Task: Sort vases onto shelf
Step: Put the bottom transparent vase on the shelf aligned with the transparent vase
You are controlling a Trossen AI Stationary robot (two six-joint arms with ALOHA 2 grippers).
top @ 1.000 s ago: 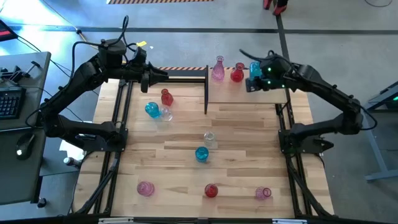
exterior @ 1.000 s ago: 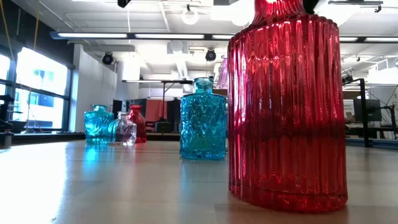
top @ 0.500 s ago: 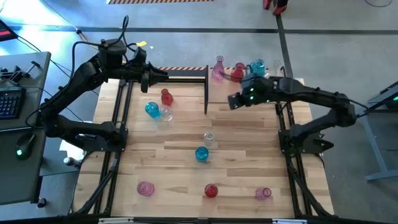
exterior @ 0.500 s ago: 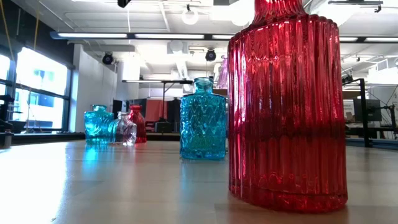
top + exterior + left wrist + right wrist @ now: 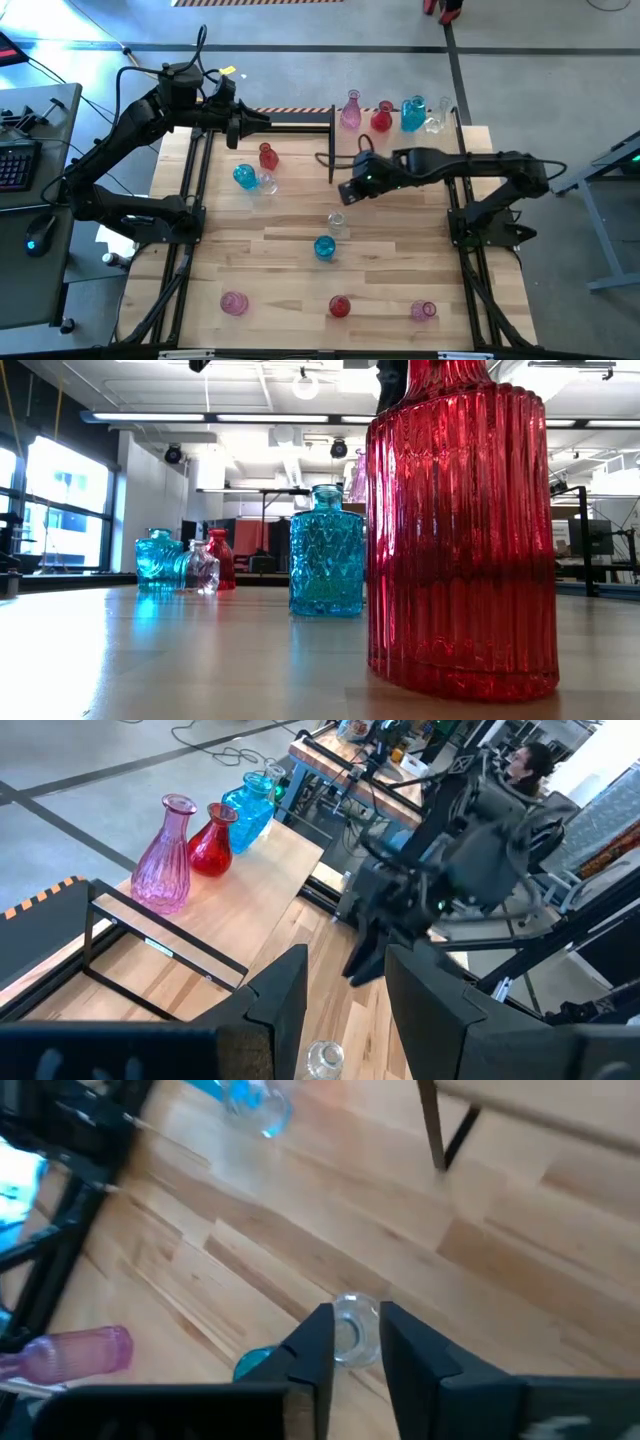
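The right gripper (image 5: 345,192) is found over mid-table, just short of the clear vase (image 5: 337,222), which is lined up between its fingers (image 5: 318,1345) in the right wrist view. The fingers are parted by a narrow gap and nothing is held; the gap is judged too tight for the vase and would need widening before a descent.

The left gripper (image 5: 262,122) is held to the left of the shelf (image 5: 300,117), apart from the work. Its fingers (image 5: 285,995) are seen parted and empty.

Four vases are stood in a row along the shelf's back edge: pink (image 5: 350,112), red (image 5: 381,118), blue (image 5: 412,113) and clear (image 5: 436,120). Sorting is judged partly done. Eight vases are left on the table, among them a blue bottle (image 5: 324,246) just beside the target. That neighbour is noted as a collision risk during the grasp.
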